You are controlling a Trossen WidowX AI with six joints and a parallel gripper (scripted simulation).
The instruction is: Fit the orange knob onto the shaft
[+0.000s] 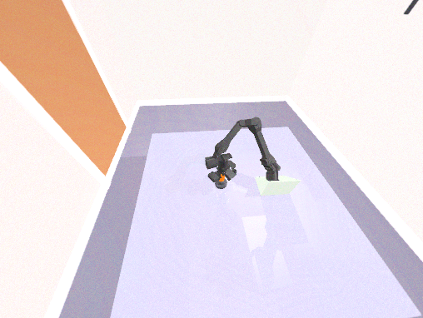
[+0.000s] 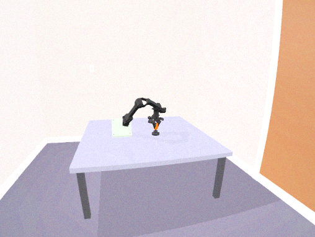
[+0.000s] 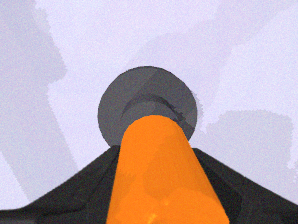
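The orange knob (image 1: 221, 178) (image 2: 156, 126) (image 3: 160, 175) is held roughly upright above the dark round pedestal (image 1: 221, 186) (image 2: 155, 133) (image 3: 145, 81). My gripper (image 1: 222, 176) (image 2: 156, 124) (image 3: 156, 150) is shut on the knob, with a dark finger on each side of it in the wrist view. In the exterior view a short dark part shows between the knob's lower end and the pedestal's wide base. In the wrist view the pedestal's raised round middle shows just past the knob's rounded edge. The shaft's flat side and the knob's hole are hidden.
The arm's base stands on a pale green plate (image 1: 280, 187) (image 2: 121, 131), to the right of the pedestal in the top view and to its left in the exterior view. All of it rests on the pale lilac table (image 1: 187, 250) (image 2: 139, 152).
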